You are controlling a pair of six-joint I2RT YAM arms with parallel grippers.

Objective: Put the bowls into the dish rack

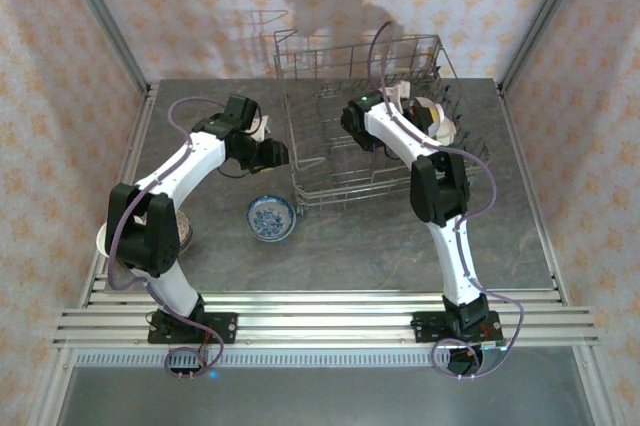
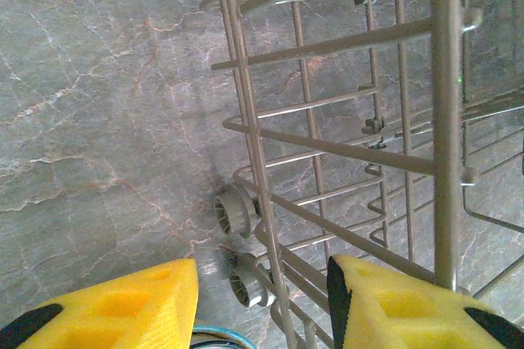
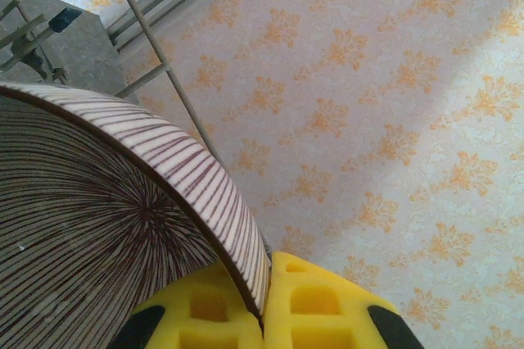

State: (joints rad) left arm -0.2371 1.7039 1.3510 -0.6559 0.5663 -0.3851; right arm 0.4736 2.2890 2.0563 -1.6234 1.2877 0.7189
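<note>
Top external view, entry one: the dish rack (image 1: 330, 171), silvery wire, stands on the table (image 1: 380, 256) toward the far edge, right of the middle.

Entry two: a blue-patterned bowl (image 1: 271, 217) sits upright on the table, near the rack's near left corner and apart from it.

Entry three: another bowl (image 1: 186, 232) lies near the left edge, mostly hidden behind your left arm (image 1: 160, 216). You cannot tell its pattern.

Entry four: your left hand (image 1: 283, 153) hangs beside the rack's left side.
- In the left wrist view its yellow fingers (image 2: 115, 308) stand apart with nothing clamped between them.
- Beyond them you see the rack's lower side wires and two small grey wheels (image 2: 233, 211) resting on the table.
- A sliver of the blue-patterned bowl's rim shows at the bottom of that view.

Entry five: your right hand (image 3: 264, 308), as seen in the right wrist view.
- The yellow fingers are pressed together on the rim of a striped bowl (image 3: 90, 234), with the rim pinched between the pads.
- The bowl is cream with fine dark brown lines running out from its centre.
- Behind it you see a few rack wires and the orange-flowered wallpaper (image 3: 368, 120).

Top external view again: your right arm (image 1: 440, 186) reaches over the rack. The held bowl is over the rack's far right part.
</note>
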